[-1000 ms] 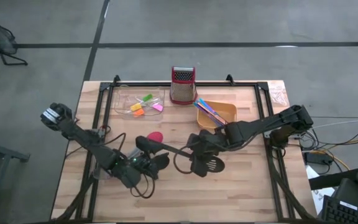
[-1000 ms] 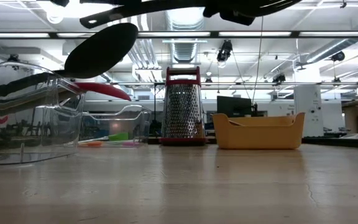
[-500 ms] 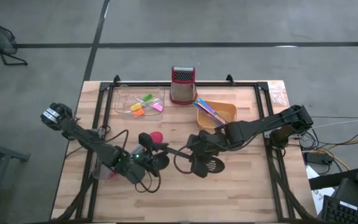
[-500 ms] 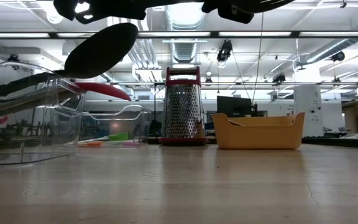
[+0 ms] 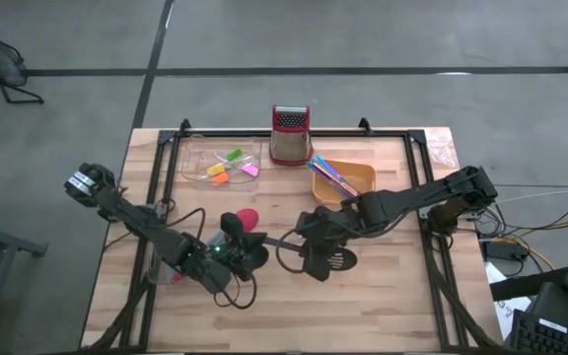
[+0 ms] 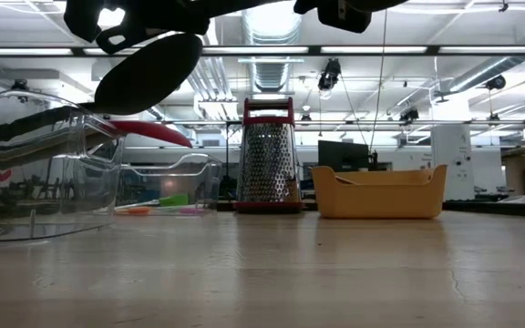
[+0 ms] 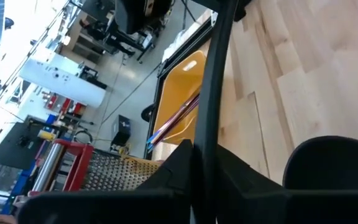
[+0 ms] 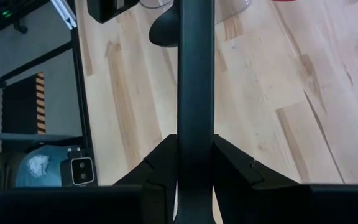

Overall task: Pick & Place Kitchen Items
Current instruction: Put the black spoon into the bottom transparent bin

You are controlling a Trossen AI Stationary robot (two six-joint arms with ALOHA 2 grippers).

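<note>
The left gripper (image 5: 243,248) sits over the middle-left of the table (image 5: 392,306), its fingers (image 7: 173,171) pressed against the thin handle of a long black slotted spoon (image 5: 325,258), which runs straight up between them in the left wrist view. The right gripper (image 5: 314,232), just to its right, is clamped on the same handle farther along; in the right wrist view the handle passes between both dark fingers (image 8: 160,158) with no gap on either side. So the spoon hangs above the wood, held by both arms, its slotted head below the right gripper in the high view.

Beside the left gripper a red-headed spoon (image 5: 248,216) and a black spoon bowl (image 6: 149,73) stick out of a clear plastic tray (image 6: 53,173) at the table's left.

Farther back, a second clear tray (image 5: 197,158) holds small yellow, green, orange and pink blocks (image 5: 229,168). To its right stands the red-topped box grater (image 5: 289,134), and right of that the orange bowl (image 5: 363,177) holds thin blue, purple and pink sticks (image 5: 327,176) leaning across it.
</note>
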